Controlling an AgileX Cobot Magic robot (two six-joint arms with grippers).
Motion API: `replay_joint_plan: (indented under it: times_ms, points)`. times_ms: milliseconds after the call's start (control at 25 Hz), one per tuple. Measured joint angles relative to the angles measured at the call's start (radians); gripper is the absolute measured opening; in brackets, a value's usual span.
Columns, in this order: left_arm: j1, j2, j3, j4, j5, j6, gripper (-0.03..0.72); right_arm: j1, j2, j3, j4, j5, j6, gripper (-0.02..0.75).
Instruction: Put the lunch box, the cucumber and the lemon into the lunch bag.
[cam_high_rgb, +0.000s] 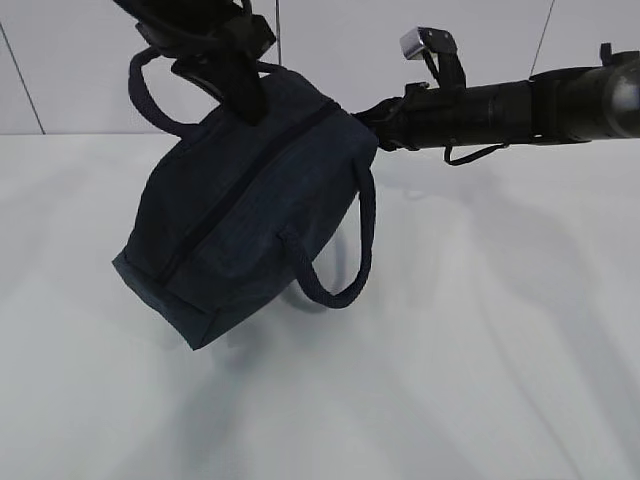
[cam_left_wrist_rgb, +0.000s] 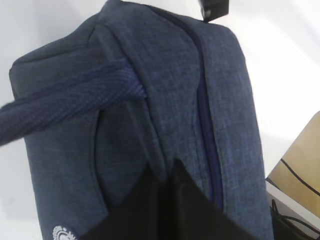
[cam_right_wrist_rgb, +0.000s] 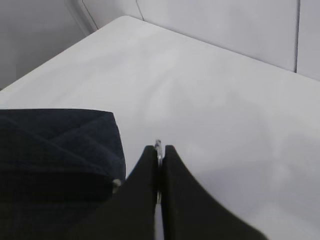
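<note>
Right fingers (cam_right_wrist_rgb: 159, 165) pressed together on the thin silver ring pull (cam_right_wrist_rgb: 158, 150), metal edge peeking out between the two black pads. Just left of those fingers, the navy end of the lunch bag (cam_right_wrist_rgb: 60, 150), a small rivet showing near the pinch. Beyond and all around, pale tabletop (cam_right_wrist_rgb: 210, 100) running to the grey wall panels.

Left fingers (cam_left_wrist_rgb: 165, 210) closed tight on the fabric at the bag's top, a fold of blue cloth bunched right above the black tips. Up from that grip, the zipper (cam_left_wrist_rgb: 205, 110) running as a dark closed line along the ridge. Off to the left of the fingers, a padded handle (cam_left_wrist_rgb: 65, 102) stretching across the side panel; down by the fingers' lower left, a bit of white logo (cam_left_wrist_rgb: 62, 233).

From outside: left fingers (cam_high_rgb: 245, 100) clamped at the bag's upper edge, right fingers (cam_high_rgb: 365, 120) nipped at the near-top corner, lunch bag (cam_high_rgb: 240, 220) hanging tilted between them, lower corner close to or brushing the tabletop (cam_high_rgb: 480, 350) — hard to call. Second handle (cam_high_rgb: 345, 270) looping down below the right fingers. Lunch box, cucumber, lemon: out of sight in every view.
</note>
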Motion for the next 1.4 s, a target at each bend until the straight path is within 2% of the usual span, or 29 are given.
replay_joint_plan:
  times_ms: [80,280,360,640,800,960,1200,1400]
  points:
    - [0.0,-0.002,0.0,0.001,0.004,0.0,-0.006,-0.002,0.0,0.0,0.019,0.016,0.0,0.032]
    - [0.0,-0.005,0.0,0.001,0.004,0.0,-0.006,-0.008,0.0,0.0,0.081,0.06,0.038,0.305]
    - [0.0,-0.007,0.0,0.001,0.004,0.0,-0.006,-0.013,-0.006,0.0,0.087,0.058,0.047,0.351]
    - [0.0,0.0,0.0,0.001,0.004,0.0,-0.006,-0.074,-0.146,0.0,0.122,-0.089,0.054,0.375]
    - [0.0,0.046,-0.002,-0.02,0.004,0.0,-0.006,-0.12,-0.209,0.0,0.127,-0.104,0.063,0.378]
    - [0.0,0.083,-0.002,-0.076,-0.005,0.017,-0.006,-0.128,-0.233,0.0,0.127,-0.104,0.081,0.379]
    - [0.019,0.113,-0.002,-0.105,-0.105,0.023,-0.006,-0.128,-0.233,0.0,0.036,-0.102,0.143,0.38]
    - [0.067,0.171,-0.006,-0.112,-0.161,0.024,-0.006,-0.128,-0.233,0.0,-0.034,-0.091,0.188,0.38]
